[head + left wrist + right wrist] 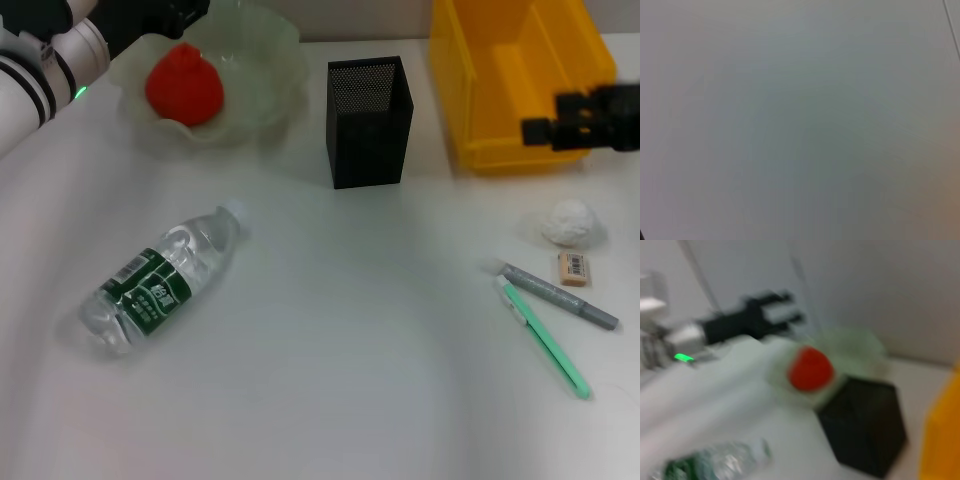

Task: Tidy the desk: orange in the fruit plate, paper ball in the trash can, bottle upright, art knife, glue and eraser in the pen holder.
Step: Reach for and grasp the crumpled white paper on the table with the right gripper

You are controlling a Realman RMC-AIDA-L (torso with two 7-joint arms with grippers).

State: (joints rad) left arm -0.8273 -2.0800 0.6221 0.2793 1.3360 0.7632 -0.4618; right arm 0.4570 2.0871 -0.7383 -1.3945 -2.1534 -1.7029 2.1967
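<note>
The orange [184, 84] lies in the pale-green fruit plate [262, 62] at the back left; both also show in the right wrist view, the orange [810, 368] in the plate [860, 347]. My left gripper [165, 12] is open and empty, just behind and above the plate; it also shows in the right wrist view [786, 307]. The bottle [162, 276] lies on its side at the front left. The black pen holder [368, 120] stands at the back middle. My right gripper [556, 118] is open and empty, over the front of the yellow trash can [500, 60]. The paper ball [572, 222] and the eraser [573, 268] lie at the right.
A grey pen-like tool [560, 297] and a green one [545, 338] lie side by side at the front right, close to the eraser. The left wrist view shows only a blank pale surface.
</note>
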